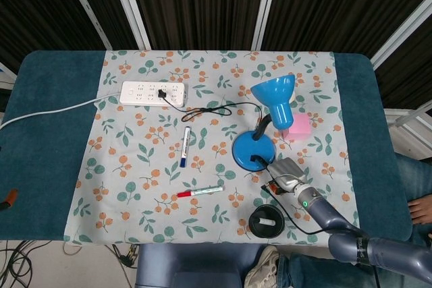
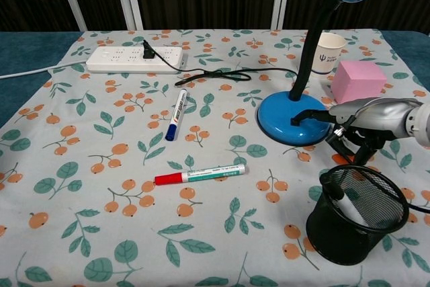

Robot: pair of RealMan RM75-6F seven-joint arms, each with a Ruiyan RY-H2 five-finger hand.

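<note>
1. Dark ribbed panels with white struts back a teal surface (image 1: 54, 139) covered by one floral cloth (image 1: 135, 180).
2. Far left: one white power strip (image 1: 152, 92), one black plug seated in it, black cord (image 1: 216, 108) trailing right.
3. Two markers lie loose on the cloth: one blue-capped marker (image 1: 185, 146) lying nearly upright in the head view, and one red-capped marker (image 1: 200, 191) nearer the front edge.
4. One blue desk lamp (image 1: 254, 150) stands right of centre, shade tilted.
5. Behind it: one paper cup (image 2: 327, 52) and one pink block (image 2: 358, 81), side by side.
6. One black mesh pen holder (image 2: 355, 214) at front right, one marker (image 2: 344, 200) leaning inside.
7. Right hand (image 2: 366, 126) hovers just beside the lamp base and above the holder's rim, one finger stretched out over the base, grasping nothing visible.
8. Left hand: out of both views.
</note>
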